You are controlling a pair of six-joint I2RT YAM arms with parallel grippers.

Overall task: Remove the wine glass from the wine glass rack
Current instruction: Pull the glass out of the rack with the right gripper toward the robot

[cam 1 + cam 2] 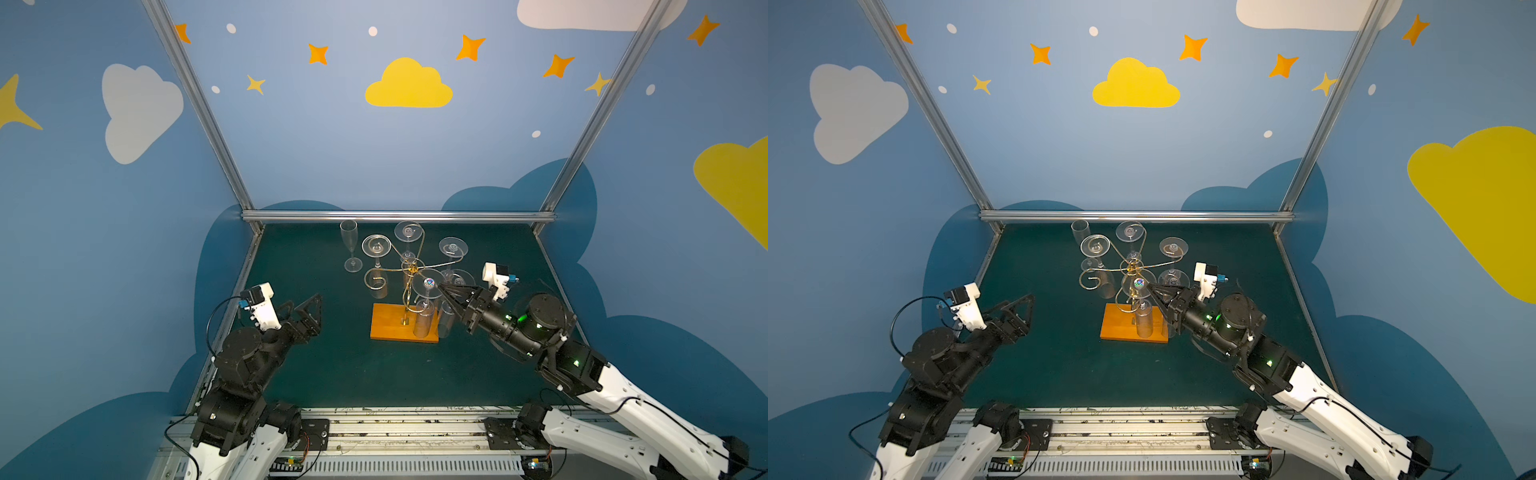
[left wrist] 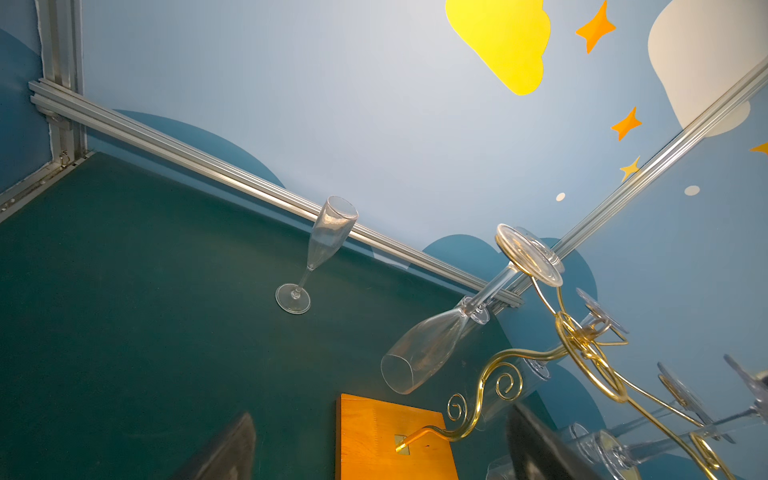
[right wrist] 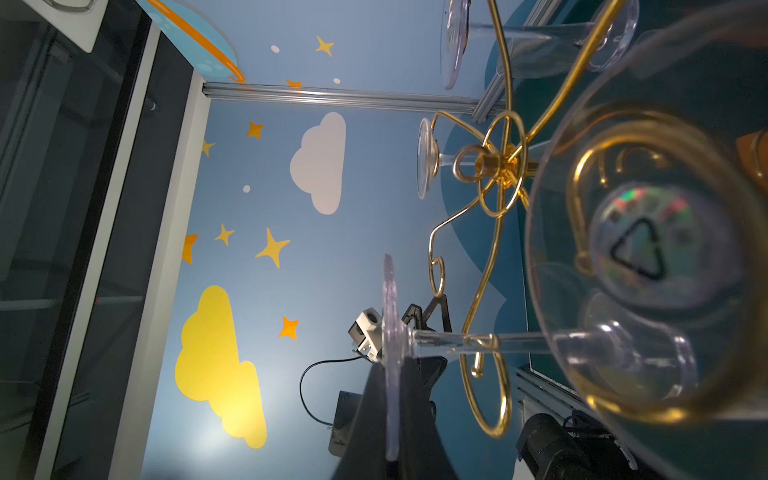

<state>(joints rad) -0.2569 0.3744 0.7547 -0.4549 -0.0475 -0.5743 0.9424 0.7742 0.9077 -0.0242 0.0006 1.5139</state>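
- Right of the rack's hub: right pincer (image 1: 442, 288) closed flat on the foot rim of the clear, upside-down wine glass (image 1: 429, 283). Its stem sits in a spiral curl of the thin gold wire wine glass rack (image 1: 411, 269).
- Left pincer (image 1: 311, 309) wide open, empty, well apart.
- Step, judged: draw-out. Keep the foot level and slide the stem through the curl's open side without twisting.
- Tight: second clear hanging glass (image 1: 459, 277) just beside the fingers.
- Open room: bare dark green tabletop (image 1: 353, 374) in front.

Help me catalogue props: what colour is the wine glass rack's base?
Orange-brown wood; the base shows best in a top view.
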